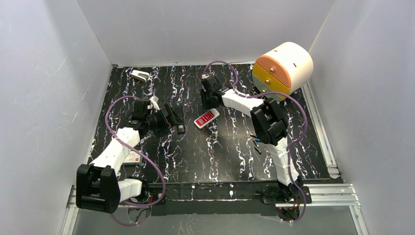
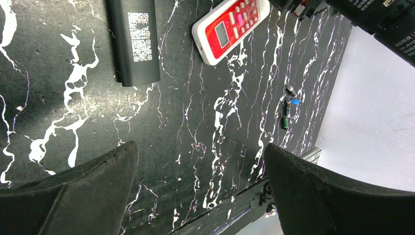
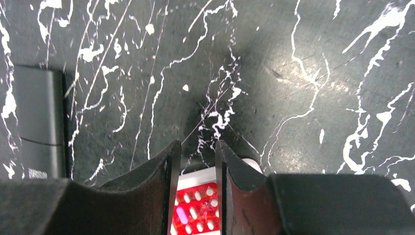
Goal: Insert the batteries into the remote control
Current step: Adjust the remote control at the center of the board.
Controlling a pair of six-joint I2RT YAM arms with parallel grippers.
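The red and white remote control (image 1: 206, 118) lies face up in the middle of the black marbled table (image 1: 205, 156). My right gripper (image 1: 207, 106) hangs over its far end. In the right wrist view its jaws (image 3: 197, 145) stand a narrow gap apart, and the remote control (image 3: 198, 205) shows between and under them, wider than the gap. I cannot tell whether the fingers touch it. The batteries (image 2: 288, 107) lie together near the right arm (image 1: 256, 145). My left gripper (image 2: 200, 149) is wide open and empty, left of the remote control (image 2: 230, 28).
A black slab-shaped device (image 2: 134, 39) lies just left of the remote, also in the right wrist view (image 3: 39, 122). A cream and orange drum with drawers (image 1: 284, 68) stands back right. A small white item (image 1: 140, 75) sits back left, a red and white card (image 1: 132, 157) by the left arm.
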